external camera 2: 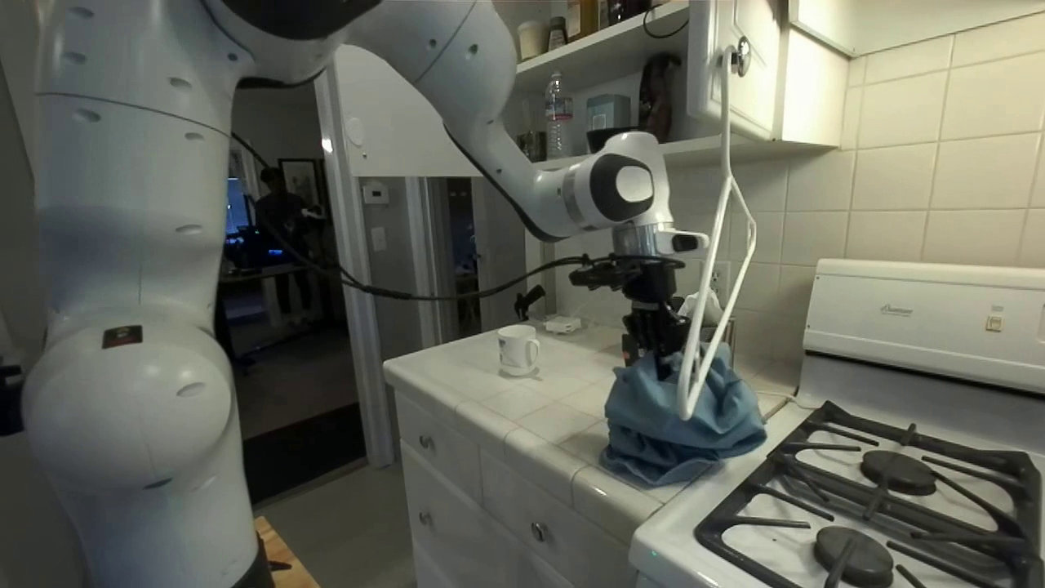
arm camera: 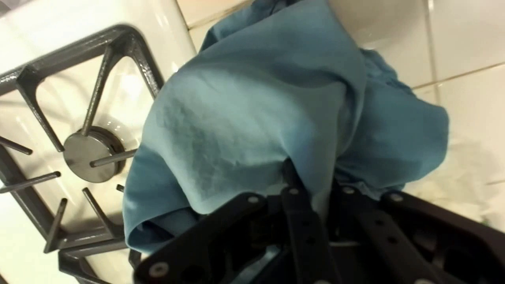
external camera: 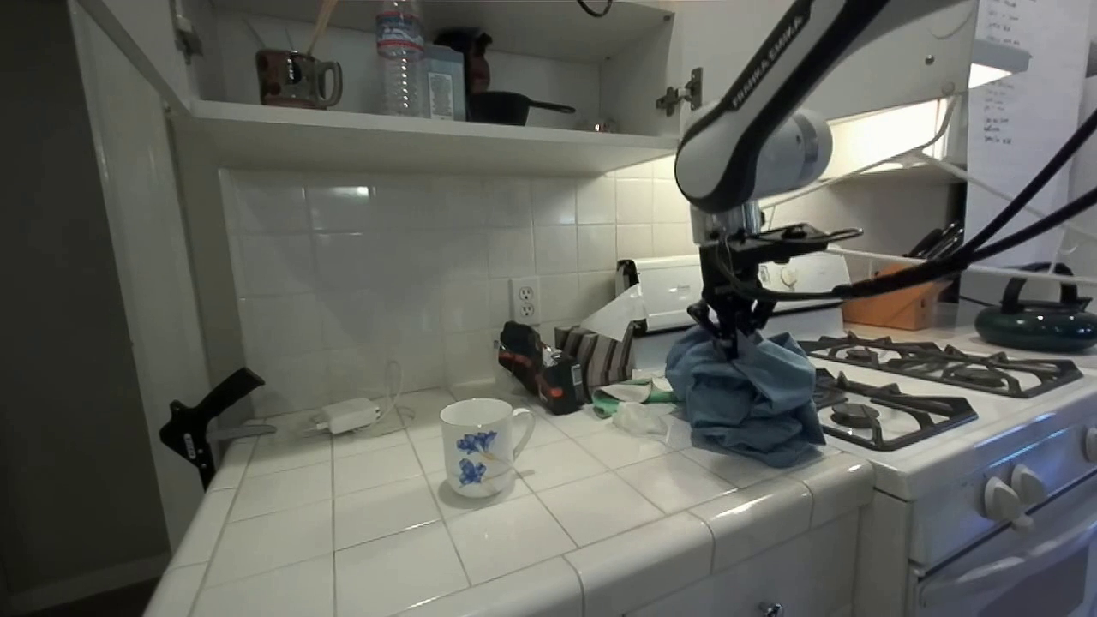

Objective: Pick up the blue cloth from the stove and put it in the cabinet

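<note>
Clerk: Item, cloth [external camera: 750,403]. Colour, condition, place?

Checker: Blue; bunched, in loose folds. Place: the end of the counter [external camera: 394,531], right beside the stove [external camera: 951,471]. In the wrist view it covers part of the seam between the two and hides part of a grate [arm camera: 77,52]. Contact with the grate: cannot tell.

Clerk: Item, gripper [arm camera: 313,185]. State?

Checker: Pointing down, pinching a ridge of cloth between its fingers [arm camera: 300,213]. In both exterior views it meets the top of the cloth.

Clerk: Item, cabinet [external camera: 643,77].

Checker: White, mounted above the counter, standing open. On its lower shelf [external camera: 411,141], in an exterior view: mug [external camera: 287,81], brown; bottle [external camera: 400,77], clear; pan [external camera: 501,110], black, with handle.

Clerk: Also present?

Checker: Hanger [external camera 2: 725,122], white, hung from a knob [external camera 2: 741,55]; in an exterior view it crosses in front of the cloth; touching or apart, cannot tell. Cup [external camera: 477,450], white with blue flowers, upright on the counter, well apart from the cloth. Charger [external camera: 347,416], white, near the wall [external camera: 368,257]. Tool [external camera: 544,373], black and orange, near the wall. Outlet [external camera: 525,300], white, above the tool.

Clerk: Past the grate?

Checker: Kettle [external camera: 1033,326], dark green; knife block [external camera: 896,300], orange-brown.
</note>
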Motion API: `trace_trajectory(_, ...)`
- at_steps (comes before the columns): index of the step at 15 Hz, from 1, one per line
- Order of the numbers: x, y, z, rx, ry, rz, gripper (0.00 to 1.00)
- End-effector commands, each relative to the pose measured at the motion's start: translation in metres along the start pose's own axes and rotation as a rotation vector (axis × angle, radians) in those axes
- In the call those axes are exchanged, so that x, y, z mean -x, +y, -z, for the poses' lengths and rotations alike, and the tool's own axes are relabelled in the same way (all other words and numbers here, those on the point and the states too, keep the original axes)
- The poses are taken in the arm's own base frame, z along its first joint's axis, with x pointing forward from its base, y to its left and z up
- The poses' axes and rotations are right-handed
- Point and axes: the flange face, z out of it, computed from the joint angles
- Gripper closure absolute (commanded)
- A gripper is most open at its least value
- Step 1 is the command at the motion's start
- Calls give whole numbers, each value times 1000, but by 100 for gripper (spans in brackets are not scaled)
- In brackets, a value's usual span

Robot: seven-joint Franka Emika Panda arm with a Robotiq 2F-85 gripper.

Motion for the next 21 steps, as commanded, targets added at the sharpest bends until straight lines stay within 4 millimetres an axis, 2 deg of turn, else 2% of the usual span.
trace_trajectory(1, 54, -7, 58, -99, 100, 133, 97)
trace_trajectory(6, 93, 9, 158, -163, 335, 235, 97)
trace_trajectory(9, 110, 17, 217, -198, 488, 275, 97)
trace_trajectory(12, 120, 17, 269, -257, 640, 291, 97)
trace_trajectory(15, 121, 7, 310, -340, 789, 264, 97)
trace_trajectory(17, 114, -3, 339, -395, 891, 233, 97)
trace_trajectory(21, 87, -18, 391, -497, 1072, 137, 97)
